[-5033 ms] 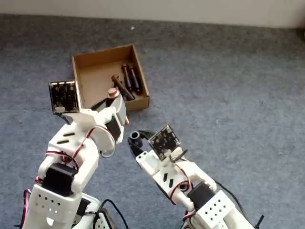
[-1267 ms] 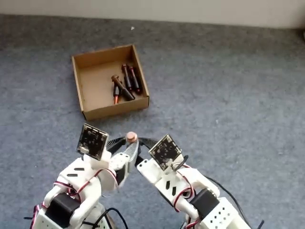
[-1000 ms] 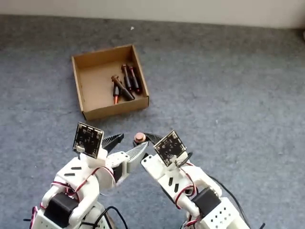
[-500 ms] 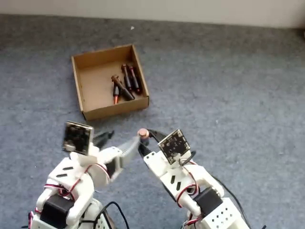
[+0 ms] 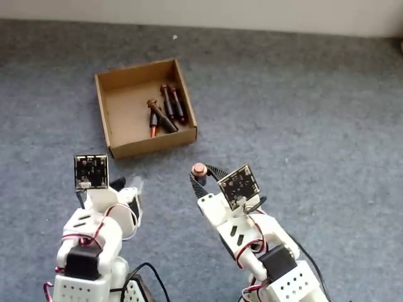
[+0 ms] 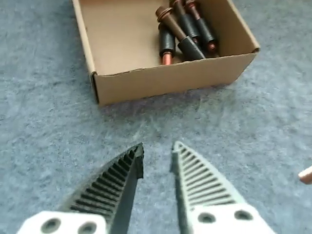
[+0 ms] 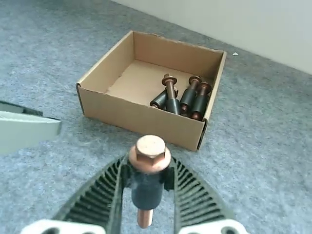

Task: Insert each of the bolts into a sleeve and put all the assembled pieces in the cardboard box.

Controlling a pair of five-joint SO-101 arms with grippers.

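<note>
The grey carpet (image 5: 302, 113) bears the cardboard box (image 5: 151, 144), which sits ahead of both arms; the left gripper (image 6: 157, 148) hangs low before the box's near wall, its jaws parted with nothing between them; the right gripper (image 7: 147, 166) is clamped on a black sleeve (image 7: 146, 189) held upright, with the copper bolt (image 7: 149, 152) seated in it, head on top and shank tip poking out below; this piece is short of the box, near its front corner, above the carpet. Several assembled pieces (image 5: 165, 110) lie heaped in the box toward the side wall nearer the right arm. The likely trouble: a low carry would knock the shank against the near wall; tilting the sleeve could let the bolt slide out, since only the sleeve seems gripped; a drop onto the heap might bounce a piece over the rim.
</note>
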